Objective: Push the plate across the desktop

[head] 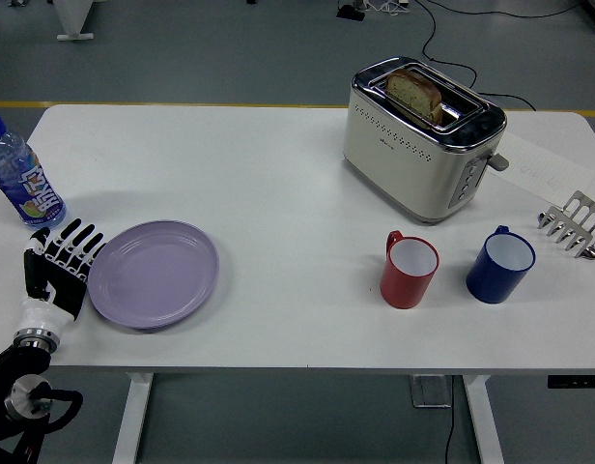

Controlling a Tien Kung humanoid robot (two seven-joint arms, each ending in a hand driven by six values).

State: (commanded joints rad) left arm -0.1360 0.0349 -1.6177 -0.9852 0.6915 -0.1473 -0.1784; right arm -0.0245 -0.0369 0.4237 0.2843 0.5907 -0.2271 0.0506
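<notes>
A lilac plate (155, 274) lies flat on the white table (278, 184), at the left near the front edge. My left hand (64, 263) stands just left of it with its fingers spread and pointing away from me, the fingertips (87, 235) against the plate's left rim. It holds nothing. The right arm is out of view.
A water bottle (17, 178) with a blue cap stands behind the hand at the left edge. A toaster (423, 135) with bread sits at the back right. A red mug (410, 270), a blue mug (501, 264) and a metal toast rack (575, 223) stand at the right.
</notes>
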